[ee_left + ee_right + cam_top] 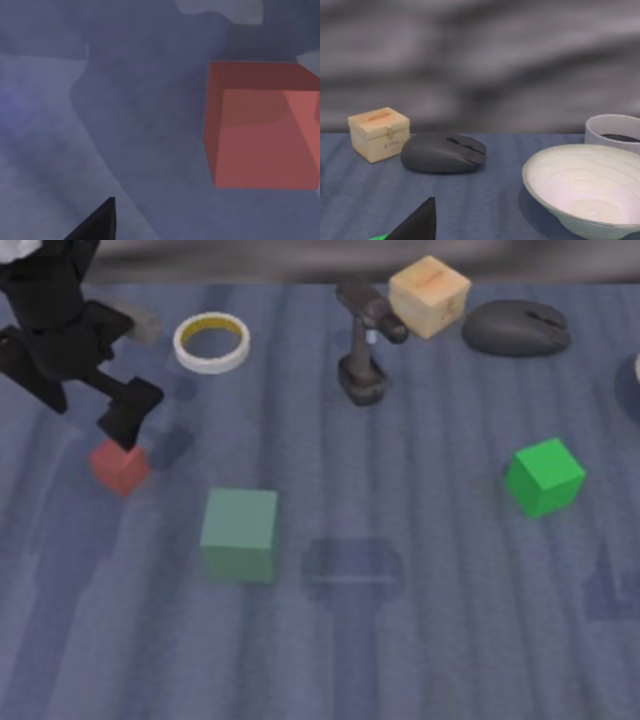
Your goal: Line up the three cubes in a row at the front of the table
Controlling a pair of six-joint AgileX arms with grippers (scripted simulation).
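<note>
The place was a rendered simulation scene, not a real room: a blue-grey striped table (420,640) stood before a blurred grey backdrop with no walls or furniture to be made out. Flat-coloured blocks lay scattered on it among unrelated items: a roll of tape (211,342) and a dark handheld tool (364,340) at the far side, a computer mouse (443,152), a wooden box (379,133) and a white bowl (585,187) toward the far right.
</note>
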